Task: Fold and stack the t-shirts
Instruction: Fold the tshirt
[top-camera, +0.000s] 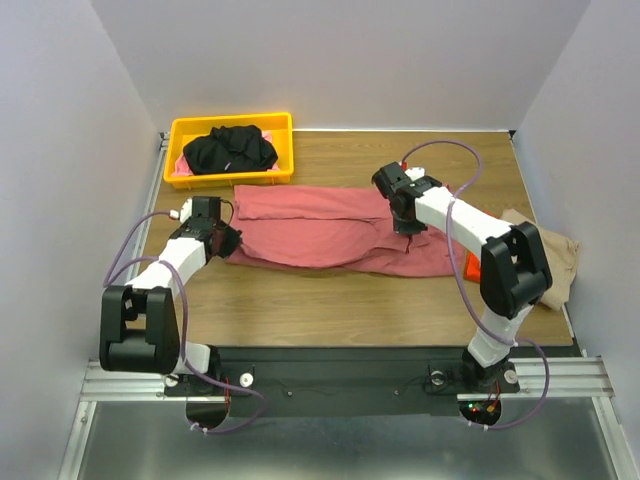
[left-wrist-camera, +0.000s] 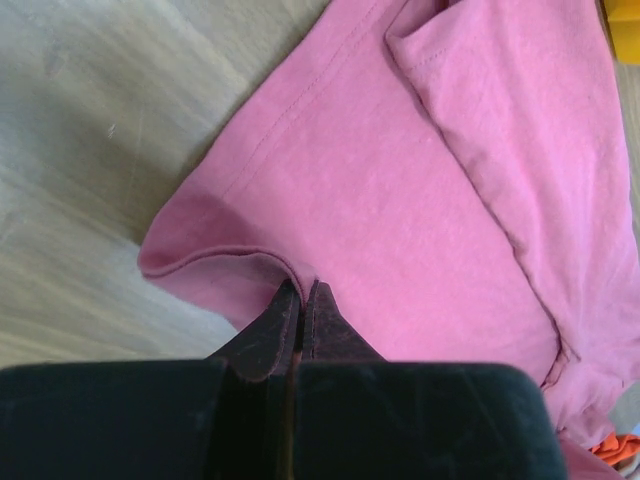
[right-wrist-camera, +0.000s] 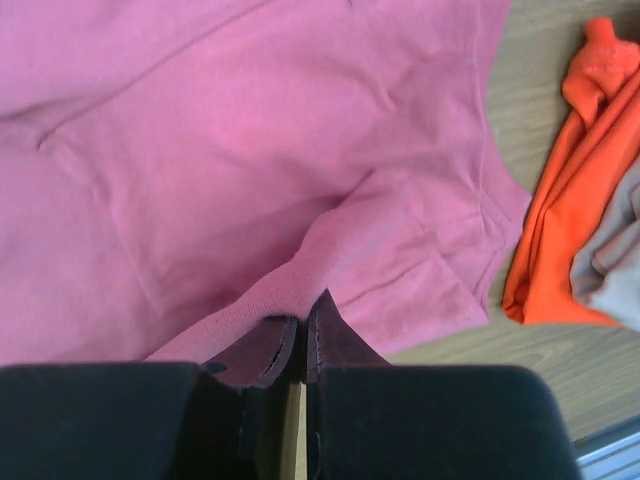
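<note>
The dusty-red t-shirt (top-camera: 330, 230) lies stretched out lengthwise across the middle of the wooden table. My left gripper (top-camera: 222, 240) is at its left end, shut on the hem edge; in the left wrist view the hem (left-wrist-camera: 230, 255) curls into the closed left gripper (left-wrist-camera: 303, 288). My right gripper (top-camera: 405, 222) is over the shirt's right part, shut on a raised fold of the red cloth (right-wrist-camera: 250, 150) that runs into the right gripper (right-wrist-camera: 305, 325). A black t-shirt (top-camera: 230, 148) is bunched in the yellow bin. A tan t-shirt (top-camera: 545, 255) lies crumpled at the table's right edge.
The yellow bin (top-camera: 182, 130) stands at the back left, with a bit of pink cloth (top-camera: 183, 163) under the black shirt. An orange cloth (right-wrist-camera: 580, 170) lies beside the tan shirt, just right of the red shirt's end. Grey walls close the table on three sides.
</note>
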